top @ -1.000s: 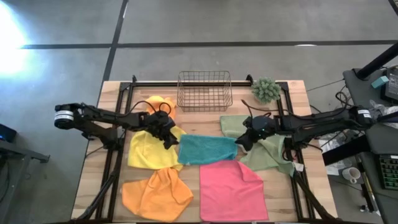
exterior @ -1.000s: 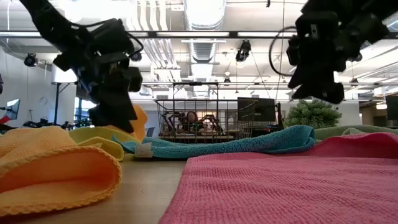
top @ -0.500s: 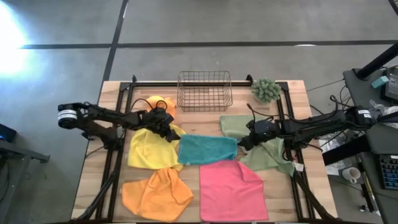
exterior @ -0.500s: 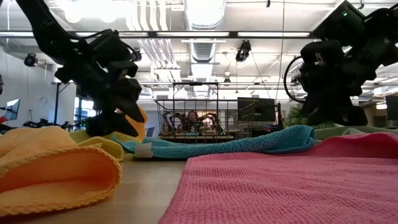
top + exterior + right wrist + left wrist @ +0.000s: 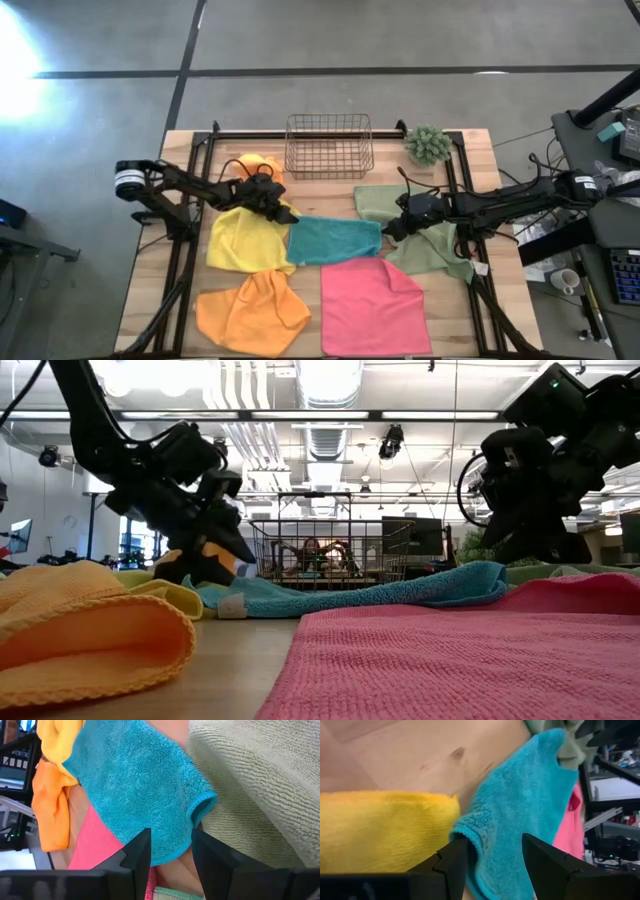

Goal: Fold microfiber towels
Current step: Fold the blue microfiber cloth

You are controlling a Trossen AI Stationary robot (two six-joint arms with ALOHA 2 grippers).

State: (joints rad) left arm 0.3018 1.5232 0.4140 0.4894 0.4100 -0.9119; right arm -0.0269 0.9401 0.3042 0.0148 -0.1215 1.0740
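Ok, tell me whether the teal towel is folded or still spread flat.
Folded: the teal towel lies folded in half mid-table, with each gripper's open jaws at one of its corners.

A wooden bench [image 5: 150, 260] carries a wire basket [image 5: 329, 146] and spiky plant [image 5: 429, 145] along the frame's top, with teal [image 5: 333, 240], yellow [image 5: 242, 240], olive green [image 5: 432, 248], pink [image 5: 372, 305] and two orange towels [image 5: 250, 312] lying below.

Fuzzy looped teal towel [image 5: 135, 785]; smooth matt wooden table [image 5: 410, 755].
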